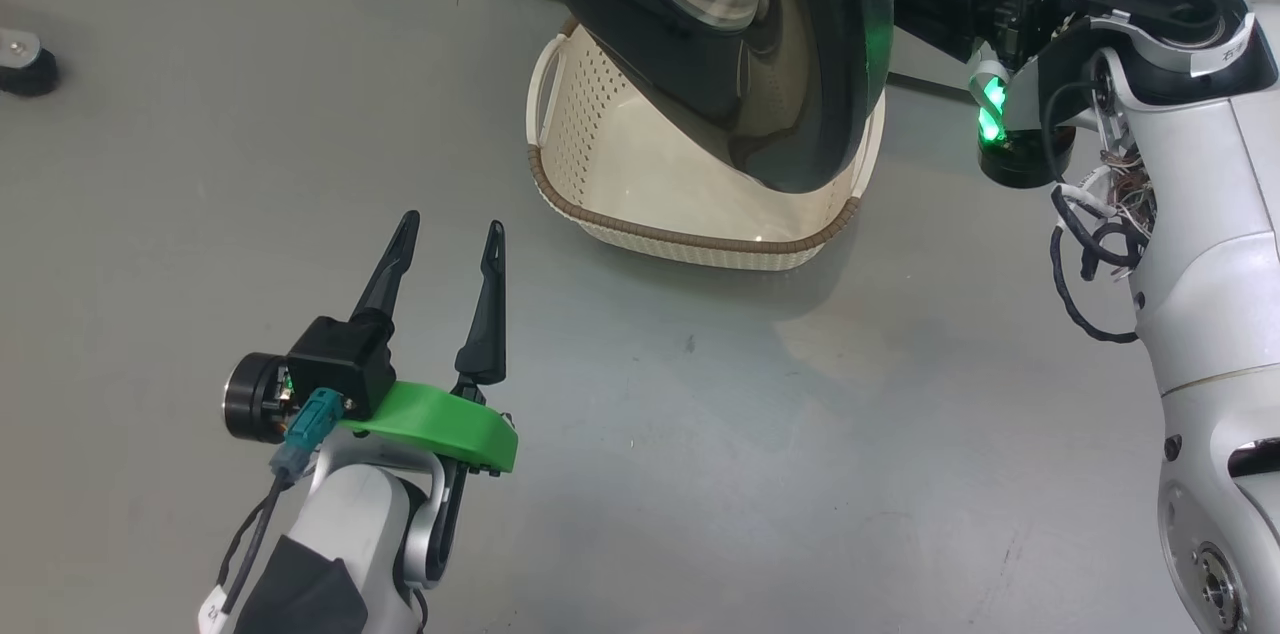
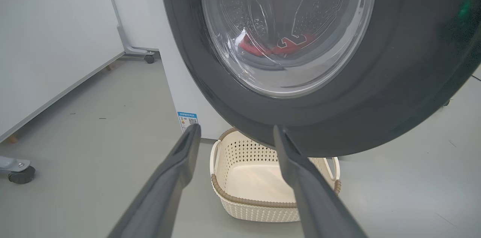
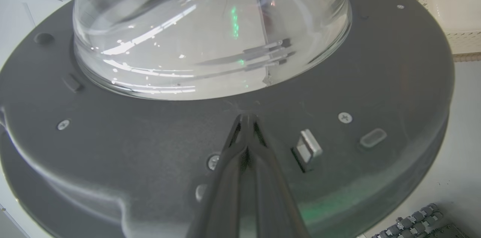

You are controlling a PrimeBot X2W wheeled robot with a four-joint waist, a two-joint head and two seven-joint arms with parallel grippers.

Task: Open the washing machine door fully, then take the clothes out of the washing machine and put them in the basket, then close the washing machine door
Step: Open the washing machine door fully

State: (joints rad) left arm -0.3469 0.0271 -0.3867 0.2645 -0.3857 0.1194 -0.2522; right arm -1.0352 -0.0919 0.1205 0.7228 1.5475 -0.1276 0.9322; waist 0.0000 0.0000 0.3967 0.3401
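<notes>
The left fingers (image 1: pixel 488 314) stand wide apart and hold nothing, hovering above the grey floor (image 1: pixel 700 434), out in front of the washing machine door (image 1: pixel 825 64) and well apart from it. In the left wrist view their tips point at the lower edge of the door's black rim.

The right fingers (image 3: pixel 229 185) are pressed together with nothing between them. Their tips lie at the door's dark inner face, just below the bulging glass bowl (image 3: pixel 210 42) and just beside a small pale latch (image 3: pixel 307 149). Whether the tips actually touch that face I cannot tell.

The door is swung out from the washing machine (image 2: pixel 188 88) and hangs tilted above the basket (image 1: pixel 690 239). The basket stands on the floor directly under the door's lower rim, its far part hidden by the door and the near part of its cream bottom showing.

The clothes (image 2: pixel 289 44) lie behind the door, inside the drum, seen as red cloth with a black-and-white mark through the glass. A blue label (image 2: pixel 187 119) sits on the machine's white front, just beside the door's lower rim on the hinge side. A black castor (image 1: pixel 25 64) rests on the floor, well apart from the door.
</notes>
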